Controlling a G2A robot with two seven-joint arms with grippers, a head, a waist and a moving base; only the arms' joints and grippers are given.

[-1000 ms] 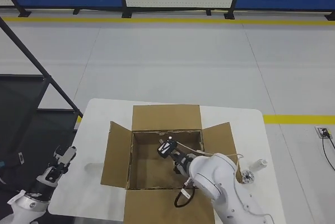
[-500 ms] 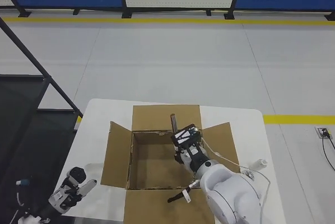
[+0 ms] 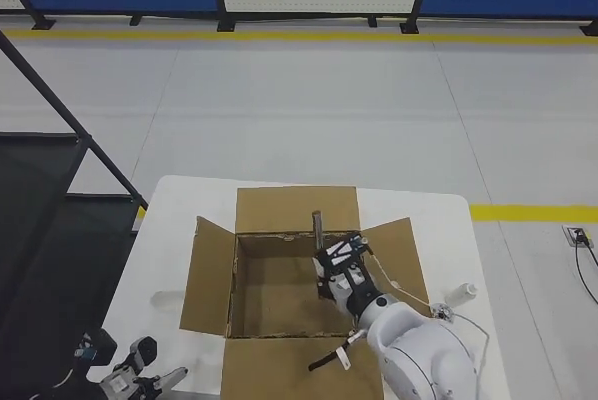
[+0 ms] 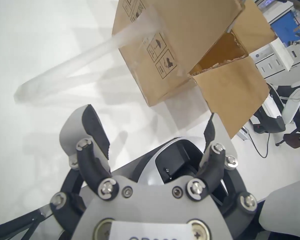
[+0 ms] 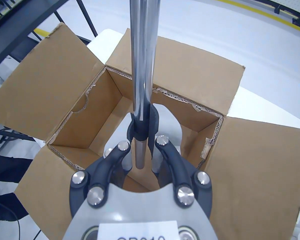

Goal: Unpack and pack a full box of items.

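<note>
An open cardboard box (image 3: 209, 290) stands mid-table with all its flaps spread; what shows of its inside is bare. My right gripper (image 3: 337, 262) hovers over the box's back right part, shut on a shiny metal rod (image 3: 317, 225) that sticks out toward the back flap. In the right wrist view the rod (image 5: 143, 51) runs straight out from the right gripper (image 5: 142, 123), above the box (image 5: 190, 76). My left gripper (image 3: 154, 380) is open and holds nothing, off the table's near left corner. From its wrist, the left gripper (image 4: 150, 118) faces the box's (image 4: 180, 21) outer side.
A small white bottle (image 3: 463, 293) and a round object (image 3: 441, 313) lie on the table right of the box. A translucent strip (image 4: 77, 61) trails from the box's side onto the white tabletop (image 4: 40, 21). A black rack (image 3: 39, 200) stands left of the table.
My right gripper rose from inside the box toward its back right, bringing the rod up with it. My left arm drew back from the table's left edge toward the near corner.
</note>
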